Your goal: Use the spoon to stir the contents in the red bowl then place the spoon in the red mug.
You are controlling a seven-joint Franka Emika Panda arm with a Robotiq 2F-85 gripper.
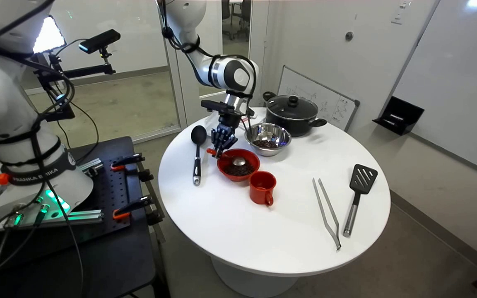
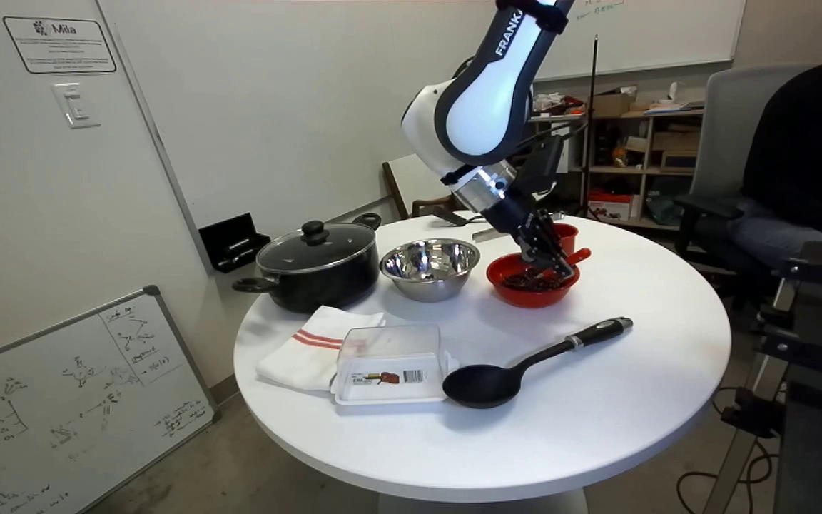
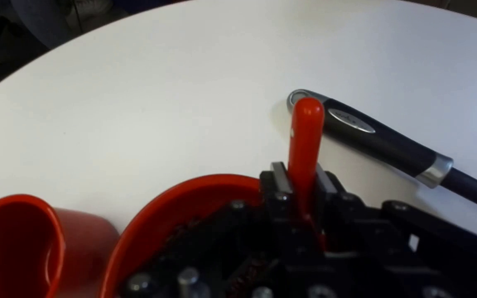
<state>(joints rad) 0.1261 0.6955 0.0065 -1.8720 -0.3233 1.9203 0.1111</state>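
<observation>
Grasping the spoon (image 1: 239, 161), gripper (image 3: 303, 182) clamped on its red handle, long axis slanting, handle end toward ten o'clock in an exterior view, metal head toward four inside the red bowl (image 1: 238, 178), red mug (image 1: 260, 192) just beside, at half past four

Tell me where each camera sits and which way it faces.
Exterior view: high, near the robot base, facing across the table to the lidded pot; base and arm show.
Exterior view: nearest the large black spoon, facing the steel bowl; arm shows, base doesn't.
Wrist view: on the wrist, facing the red bowl and red mug; the gripper, closed on the red-handled spoon, shows.
Both exterior views share arm, table and steel bowl.
</observation>
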